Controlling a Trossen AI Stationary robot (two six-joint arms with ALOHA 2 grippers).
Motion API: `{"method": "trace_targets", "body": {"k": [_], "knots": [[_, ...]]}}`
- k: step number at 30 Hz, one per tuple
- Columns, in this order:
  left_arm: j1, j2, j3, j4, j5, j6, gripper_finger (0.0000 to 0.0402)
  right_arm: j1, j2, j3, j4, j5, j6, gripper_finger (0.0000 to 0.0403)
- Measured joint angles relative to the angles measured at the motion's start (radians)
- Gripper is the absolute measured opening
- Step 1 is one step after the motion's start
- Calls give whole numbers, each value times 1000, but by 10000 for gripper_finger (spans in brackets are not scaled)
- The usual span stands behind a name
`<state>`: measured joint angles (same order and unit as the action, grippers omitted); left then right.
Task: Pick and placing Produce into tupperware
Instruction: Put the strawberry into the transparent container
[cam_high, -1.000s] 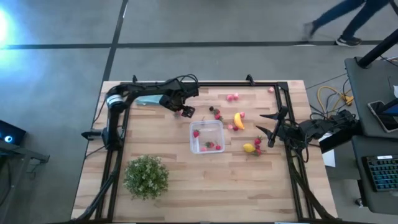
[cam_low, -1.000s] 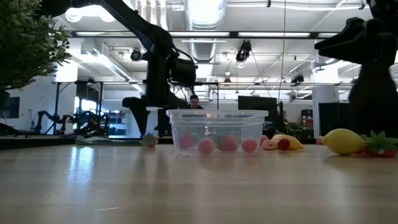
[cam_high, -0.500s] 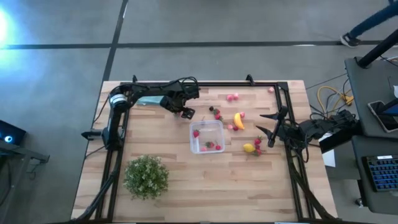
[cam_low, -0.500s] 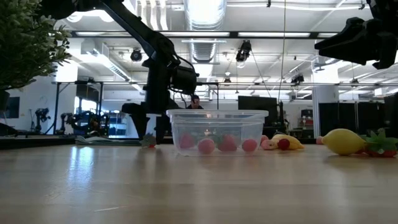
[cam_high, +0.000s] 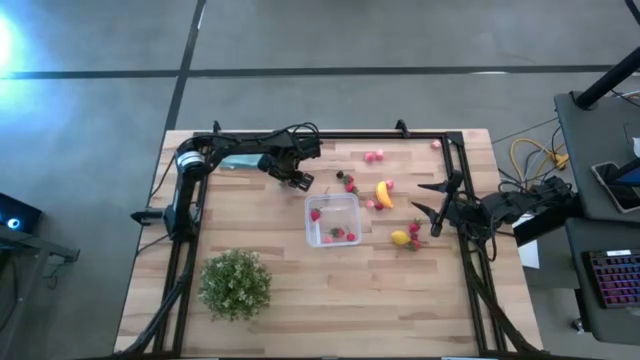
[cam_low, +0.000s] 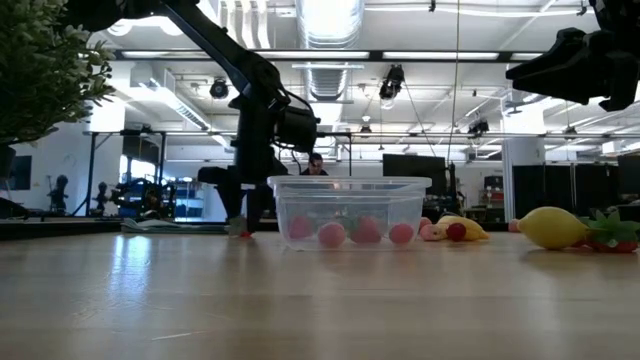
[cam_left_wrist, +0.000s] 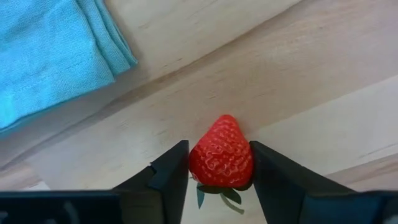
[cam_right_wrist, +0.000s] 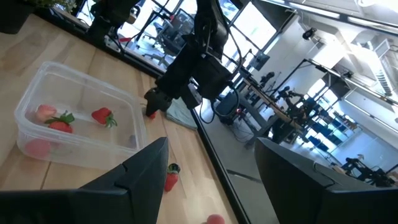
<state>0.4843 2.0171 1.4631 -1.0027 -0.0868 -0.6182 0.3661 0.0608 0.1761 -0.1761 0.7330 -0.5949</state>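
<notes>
Strawberry sits pinched between the two dark fingers of the left gripper, down on the wooden table at its far left part. Both fingers touch its sides, so the grip is closed on the fruit. A teal folded cloth lies just beside it, apart from the berry.

Near the gripper stands the clear tupperware, holding a few red and pink pieces. In the low view the container hides part of what lies behind it, and the left arm comes down just to its left.

Past the container lie a yellow banana, a small yellow lemon with red pieces touching it or just beside it, two pink fruits near the far edge, and some small dark-and-red ones between gripper and banana; at this size they are hard to tell apart. A bushy green plant stands well apart at the near left.

The right gripper waits at the table's right edge, near the lemon, its fingers spread with nothing between them.
</notes>
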Motion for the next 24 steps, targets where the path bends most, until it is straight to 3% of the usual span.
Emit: {"method": "trace_targets", "body": {"k": [5, 12, 19, 24], "knots": [[-5, 0, 11, -1, 19, 4, 126, 0, 0, 0, 0, 0, 0, 233], [-51, -35, 76, -1, 31, 6, 131, 0, 0, 0, 0, 0, 0, 233], [-144, -115, 177, 3, -1, -2, 132, 0, 0, 0, 0, 0, 0, 233], [-250, -162, 220, 108, 11, 32, 132, 0, 0, 0, 0, 0, 0, 233]]}}
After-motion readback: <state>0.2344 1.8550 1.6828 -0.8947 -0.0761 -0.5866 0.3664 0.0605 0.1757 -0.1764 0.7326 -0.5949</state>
